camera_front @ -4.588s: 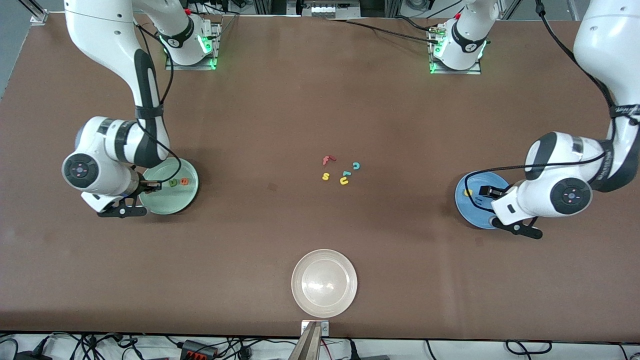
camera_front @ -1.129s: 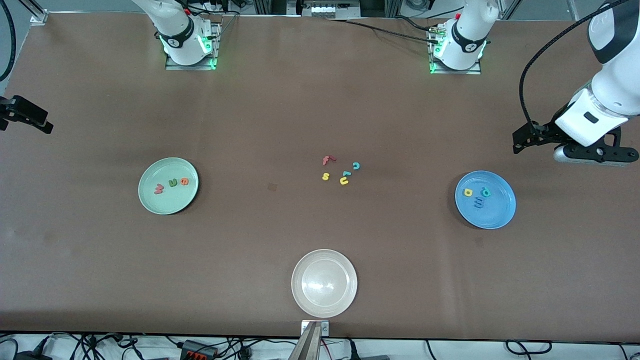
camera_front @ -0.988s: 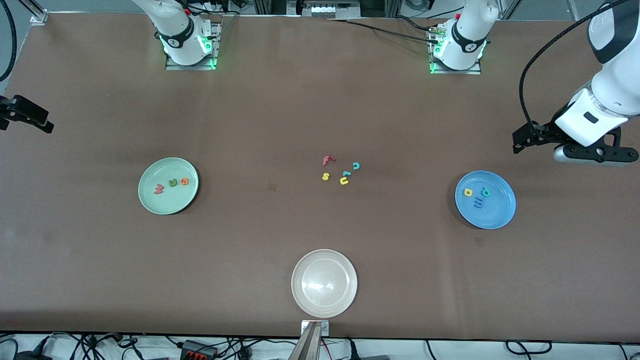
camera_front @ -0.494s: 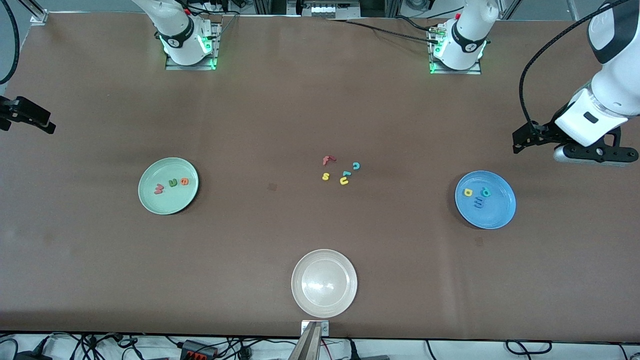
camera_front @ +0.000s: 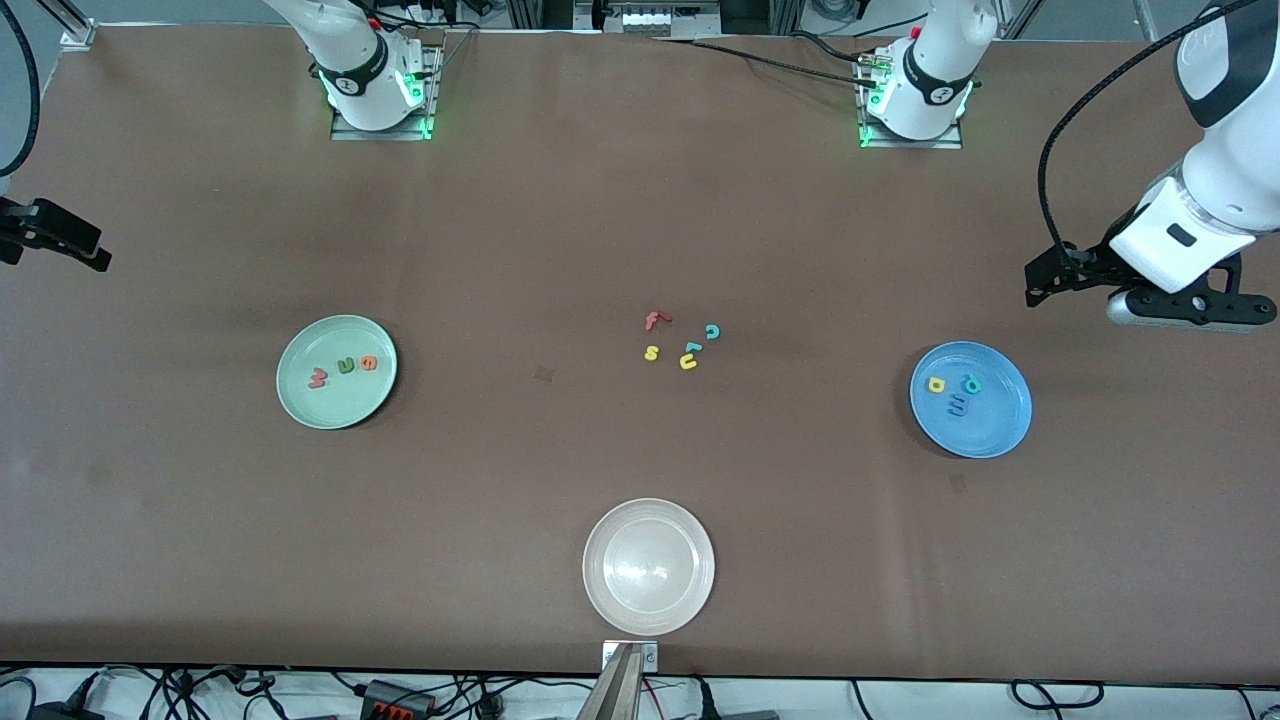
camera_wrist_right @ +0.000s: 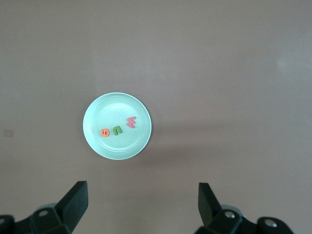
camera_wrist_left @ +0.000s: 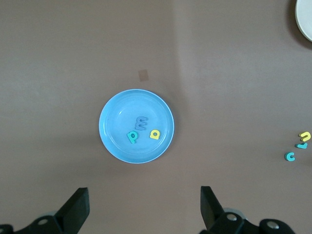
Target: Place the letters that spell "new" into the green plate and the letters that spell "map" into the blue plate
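Front view gives us both arms drawn back and raised at the table's two ends, each waiting. We see the left gripper (camera_front: pixel 1040 285) up over bare table at the left arm's end, its white wrist slanting down from the upper corner; from the blue plate (camera_front: pixel 1005 430) it sits at about one o'clock. Its fingers (camera_wrist_left: pixel 78 209) stand spread wide in its wrist view, pinching nothing. The right gripper (camera_front: pixel 60 240) hangs at the right arm's end, only its dark fingers showing at the frame's edge, at about ten o'clock from the green plate (camera_front: pixel 335 410); its fingers (camera_wrist_right: pixel 75 202) are likewise spread and empty.

In the green plate we find the salmon w (camera_front: pixel 318 377), green n (camera_front: pixel 346 365) and orange e (camera_front: pixel 369 363), lying in a row. In the blue plate lie the teal p (camera_front: pixel 937 384), yellow a (camera_front: pixel 971 383) and blue m (camera_front: pixel 958 405) (the m at six o'clock from the other two).

Mid-table sit loose letters: a red f (camera_front: pixel 655 320), a yellow s (camera_front: pixel 652 353), a teal c (camera_front: pixel 712 332), a yellow u (camera_front: pixel 688 363). We note a whitish plate (camera_front: pixel 600 600) nearest the front camera.
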Controlling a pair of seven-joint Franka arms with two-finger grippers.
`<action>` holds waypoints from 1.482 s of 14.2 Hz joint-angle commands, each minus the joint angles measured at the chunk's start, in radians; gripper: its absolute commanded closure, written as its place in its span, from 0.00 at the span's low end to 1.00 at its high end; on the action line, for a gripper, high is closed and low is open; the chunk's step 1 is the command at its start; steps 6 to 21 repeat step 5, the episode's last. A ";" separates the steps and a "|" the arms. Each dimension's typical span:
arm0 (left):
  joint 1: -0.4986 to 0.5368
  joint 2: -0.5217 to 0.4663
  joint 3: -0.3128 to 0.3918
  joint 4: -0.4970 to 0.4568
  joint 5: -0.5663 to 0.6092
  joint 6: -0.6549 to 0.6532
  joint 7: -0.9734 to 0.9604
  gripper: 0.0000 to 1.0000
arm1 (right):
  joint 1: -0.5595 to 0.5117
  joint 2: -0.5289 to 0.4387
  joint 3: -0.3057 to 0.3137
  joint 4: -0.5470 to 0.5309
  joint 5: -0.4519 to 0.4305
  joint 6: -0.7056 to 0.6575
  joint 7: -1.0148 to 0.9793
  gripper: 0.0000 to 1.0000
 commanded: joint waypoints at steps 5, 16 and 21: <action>0.013 0.000 -0.016 0.016 -0.005 -0.024 -0.004 0.00 | -0.018 -0.012 0.017 -0.013 -0.015 0.011 0.005 0.00; 0.013 0.000 -0.016 0.016 -0.005 -0.024 -0.004 0.00 | -0.018 -0.012 0.017 -0.013 -0.015 0.011 0.005 0.00; 0.013 0.000 -0.016 0.016 -0.005 -0.024 -0.004 0.00 | -0.018 -0.012 0.017 -0.013 -0.015 0.011 0.005 0.00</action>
